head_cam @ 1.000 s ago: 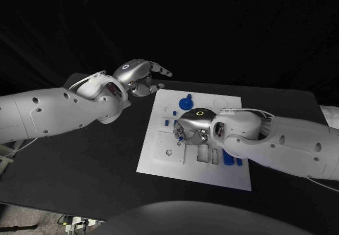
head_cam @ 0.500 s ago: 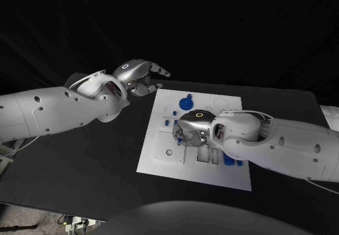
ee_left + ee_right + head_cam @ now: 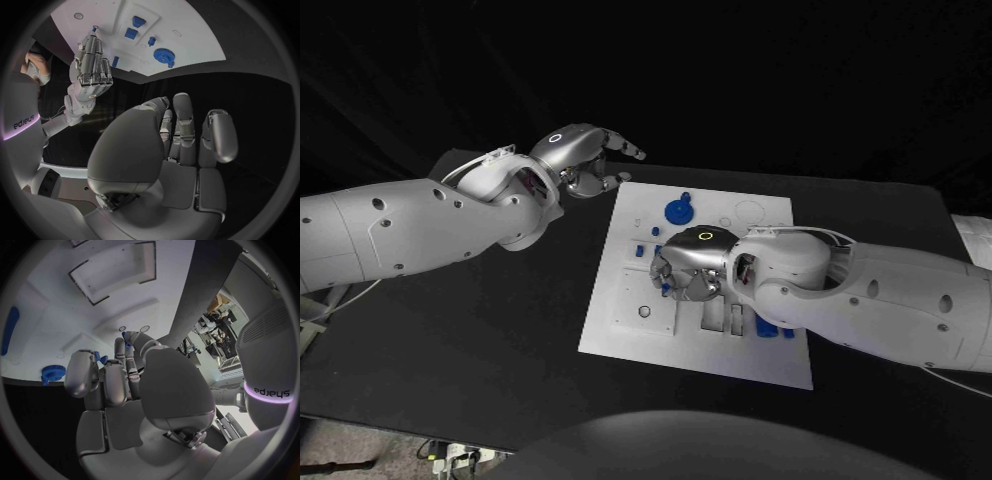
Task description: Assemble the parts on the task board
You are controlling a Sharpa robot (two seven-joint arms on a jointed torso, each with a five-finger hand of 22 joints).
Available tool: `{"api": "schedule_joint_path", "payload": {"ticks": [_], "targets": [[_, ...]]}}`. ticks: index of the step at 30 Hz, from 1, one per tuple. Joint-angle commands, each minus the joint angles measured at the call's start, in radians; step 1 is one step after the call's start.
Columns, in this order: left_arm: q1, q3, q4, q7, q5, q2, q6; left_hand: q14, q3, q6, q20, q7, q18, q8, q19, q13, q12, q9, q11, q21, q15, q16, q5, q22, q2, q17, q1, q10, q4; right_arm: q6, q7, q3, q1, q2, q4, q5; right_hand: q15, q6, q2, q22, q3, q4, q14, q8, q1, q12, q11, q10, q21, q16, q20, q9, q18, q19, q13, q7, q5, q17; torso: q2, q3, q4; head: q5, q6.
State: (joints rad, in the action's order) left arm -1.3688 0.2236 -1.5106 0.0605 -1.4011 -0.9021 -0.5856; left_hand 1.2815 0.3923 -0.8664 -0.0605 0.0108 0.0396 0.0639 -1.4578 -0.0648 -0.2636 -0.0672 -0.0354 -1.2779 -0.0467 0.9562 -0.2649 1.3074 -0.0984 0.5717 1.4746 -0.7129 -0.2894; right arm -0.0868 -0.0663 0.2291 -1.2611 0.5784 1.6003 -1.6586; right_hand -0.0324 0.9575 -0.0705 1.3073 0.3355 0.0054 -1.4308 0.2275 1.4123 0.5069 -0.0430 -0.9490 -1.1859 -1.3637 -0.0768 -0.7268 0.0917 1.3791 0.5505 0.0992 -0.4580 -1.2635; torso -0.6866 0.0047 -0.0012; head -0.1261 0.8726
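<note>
The white task board (image 3: 629, 330) lies in the middle of the black table. My right hand (image 3: 692, 262) hangs over the board's middle, fingers pointing down. Its fingertips pinch a small blue part (image 3: 127, 346) just above the board (image 3: 56, 320). A blue gear (image 3: 678, 210) stands near the board's far edge, also seen as the gear (image 3: 53, 373) and the gear (image 3: 164, 54). My left hand (image 3: 584, 158) hovers off the board's far left corner, fingers apart and holding nothing. The left wrist view shows the right hand (image 3: 92, 60) above the board (image 3: 194, 30).
A long blue bar (image 3: 770, 325) lies by the board's right edge, partly under my right arm. Small blue pieces (image 3: 642, 252) sit on the board's left side, with more blue parts (image 3: 136, 22). Recessed slots (image 3: 714, 316) open near the board's front. Black table surrounds the board.
My right hand has crept slightly toward the board's front while keeping its pinch. The left hand has barely moved.
</note>
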Motion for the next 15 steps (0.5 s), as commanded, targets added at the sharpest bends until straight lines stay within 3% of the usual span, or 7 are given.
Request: {"api": "schedule_joint_path", "payload": {"ticks": [1,15], "targets": [[0.001,-0.001,0.000,0.005,-0.001,0.003,0.015,-0.008,0.002,0.002,-0.003,-0.007,0.020,0.003,0.007,-0.001,-0.006,0.000,0.000,0.005,0.000,-0.003,-0.003,0.185,0.003,0.000,-0.008,0.005,-0.002,0.013,-0.002,0.000,0.001,0.001,0.003,-0.002,0.001,0.002,-0.004,0.158,0.002,-0.001,0.008,0.001,-0.001,-0.002,0.002,-0.007,-0.001,0.004,-0.001,-0.001,-0.011,-0.005,0.001,0.007,0.003,-0.001,0.000,0.0005,0.0000,0.002,0.000],[0.004,-0.001,0.001,0.007,0.001,0.005,0.028,-0.010,0.003,0.008,-0.003,-0.007,0.020,0.000,0.008,-0.001,-0.008,0.002,-0.001,0.006,0.001,-0.004,-0.004,0.184,0.004,-0.003,-0.008,0.006,0.000,0.031,-0.018,0.000,0.004,0.004,0.002,-0.015,0.001,0.002,-0.004,0.157,0.002,-0.001,0.009,0.000,-0.001,-0.003,0.001,-0.008,0.001,0.006,-0.001,-0.001,-0.011,-0.006,0.000,0.007,0.006,0.002,0.000,0.0005,0.0001,0.003,0.000]]}}
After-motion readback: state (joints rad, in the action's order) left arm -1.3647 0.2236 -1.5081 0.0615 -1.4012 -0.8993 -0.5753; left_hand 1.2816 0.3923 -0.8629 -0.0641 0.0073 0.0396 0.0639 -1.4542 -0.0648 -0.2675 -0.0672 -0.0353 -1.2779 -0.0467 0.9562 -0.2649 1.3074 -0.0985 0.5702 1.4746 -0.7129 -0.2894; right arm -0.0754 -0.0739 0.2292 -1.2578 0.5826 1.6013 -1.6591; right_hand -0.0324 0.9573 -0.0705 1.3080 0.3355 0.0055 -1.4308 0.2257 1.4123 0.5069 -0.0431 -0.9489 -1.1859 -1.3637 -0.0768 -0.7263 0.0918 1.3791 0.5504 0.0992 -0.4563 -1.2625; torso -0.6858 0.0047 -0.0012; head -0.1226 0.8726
